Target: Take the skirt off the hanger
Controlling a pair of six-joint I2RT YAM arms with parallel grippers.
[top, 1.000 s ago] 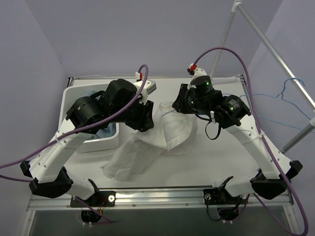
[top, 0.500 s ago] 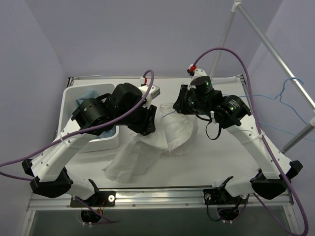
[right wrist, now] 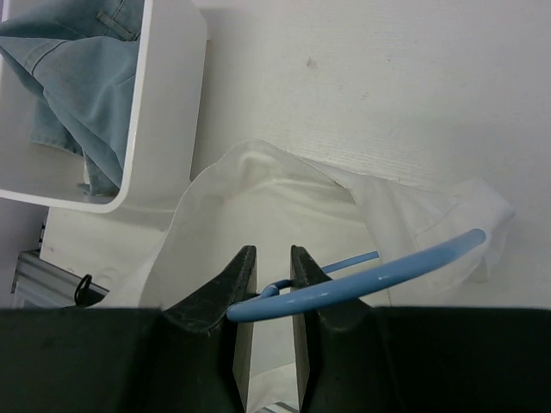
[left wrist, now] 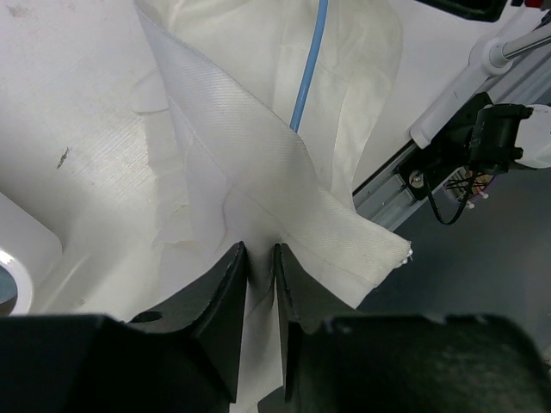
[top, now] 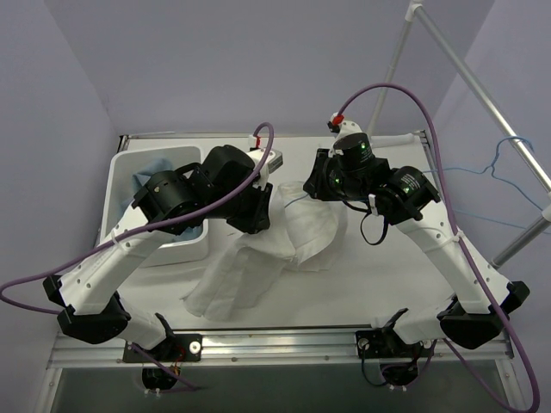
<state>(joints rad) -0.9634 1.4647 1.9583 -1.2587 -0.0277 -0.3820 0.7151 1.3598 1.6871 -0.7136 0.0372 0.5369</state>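
White skirt (top: 258,262) hung above mid-table (top: 392,280), just beside bin (top: 182,249) w/ denim (right wrist: 77,95), blue hanger (right wrist: 392,274) partly inside skirt's top, left gripper (left wrist: 260,251) closing on skirt fabric, right gripper (right wrist: 273,255) clamped on hanger.

Skirt (left wrist: 258,146), between my left fingers (left wrist: 219,301): white woven cloth, matt, fine ribbed weave, slightly sheer.
Both finger pairs: black plastic, matt, smooth.
Hanger (right wrist: 370,280), between my right fingers (right wrist: 228,297): blue, smooth, slight sheen.
Table (right wrist: 387,86) beyond them: white, matt, finely grained.
Bin (right wrist: 176,107): white smooth plastic.
Denim (right wrist: 77,86) inside: pale blue cloth.
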